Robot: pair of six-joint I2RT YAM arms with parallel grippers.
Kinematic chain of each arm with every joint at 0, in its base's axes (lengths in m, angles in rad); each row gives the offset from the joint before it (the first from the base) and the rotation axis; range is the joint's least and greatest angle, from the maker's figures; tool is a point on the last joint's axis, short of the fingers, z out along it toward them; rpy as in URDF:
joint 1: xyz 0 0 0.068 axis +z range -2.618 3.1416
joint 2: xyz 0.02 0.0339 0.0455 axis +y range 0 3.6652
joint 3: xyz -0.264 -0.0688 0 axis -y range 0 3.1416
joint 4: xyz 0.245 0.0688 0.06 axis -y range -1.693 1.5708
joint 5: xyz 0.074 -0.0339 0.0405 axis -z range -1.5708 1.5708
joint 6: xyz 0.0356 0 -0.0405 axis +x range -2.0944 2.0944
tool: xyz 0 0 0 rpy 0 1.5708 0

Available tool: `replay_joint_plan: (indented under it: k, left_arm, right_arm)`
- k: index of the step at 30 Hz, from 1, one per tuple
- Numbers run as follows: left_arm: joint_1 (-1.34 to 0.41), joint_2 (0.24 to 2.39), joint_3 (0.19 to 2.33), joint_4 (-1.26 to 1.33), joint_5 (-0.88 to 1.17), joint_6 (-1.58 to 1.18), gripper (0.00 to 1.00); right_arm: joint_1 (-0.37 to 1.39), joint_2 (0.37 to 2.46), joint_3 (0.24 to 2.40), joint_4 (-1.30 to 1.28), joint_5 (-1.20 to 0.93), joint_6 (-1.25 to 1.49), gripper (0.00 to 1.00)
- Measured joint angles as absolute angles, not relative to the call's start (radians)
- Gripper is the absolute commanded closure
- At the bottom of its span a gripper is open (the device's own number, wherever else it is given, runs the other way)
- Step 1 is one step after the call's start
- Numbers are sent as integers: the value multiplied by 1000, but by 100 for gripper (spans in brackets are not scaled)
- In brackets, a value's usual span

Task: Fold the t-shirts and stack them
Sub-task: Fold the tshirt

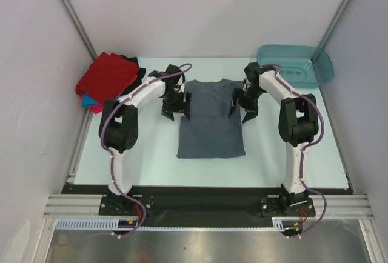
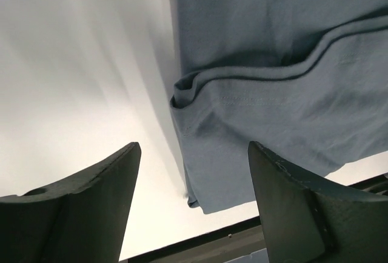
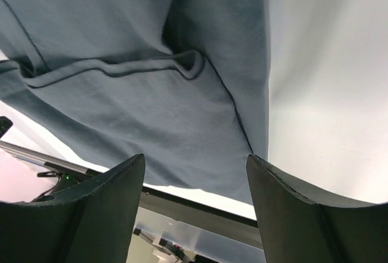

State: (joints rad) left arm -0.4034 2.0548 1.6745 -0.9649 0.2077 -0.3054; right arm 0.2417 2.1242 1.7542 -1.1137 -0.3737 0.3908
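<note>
Two hands open, empty: left hand (image 1: 177, 113) over left top edge of grey-blue shirt (image 1: 211, 131), right hand (image 1: 241, 113) over right; shirt on surface (image 1: 151, 160).

My left tool (image 1: 176, 110) and right tool (image 1: 242, 111) black; t-shirt (image 1: 210, 126) plain slate grey-blue; top stacked shirt (image 1: 109, 74) red; tub (image 1: 321, 68) teal.
</note>
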Motion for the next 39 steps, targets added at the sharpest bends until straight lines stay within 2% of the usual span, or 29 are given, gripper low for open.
replay_joint_plan:
  k: [9,20,24,26,30,36,38,39]
  left_arm:
    - [-403,2048,1687,-961,208,-305,22]
    - [-403,1971,1699,-968,208,-305,22]
    - [-403,1953,1700,-969,208,-305,22]
    - [-403,1949,1700,-969,208,-305,22]
    - [-403,1949,1700,-971,208,-305,22]
    - [-403,1949,1700,-971,208,-305,22]
    - [-403,1949,1700,-971,209,-305,22]
    - [-403,1949,1699,-970,210,-305,22]
  right_arm:
    - [243,2132,1769,-1079,-372,354,38]
    - [243,2226,1768,-953,-371,319,44]
    - [243,2239,1768,-943,-368,309,56]
    - [243,2239,1768,-934,-366,300,68]
    - [245,2238,1765,-925,-364,290,72]
    - [250,2217,1724,-909,-356,287,85]
    - [251,2198,1709,-907,-352,287,92]
    - [253,2188,1703,-907,-350,287,100]
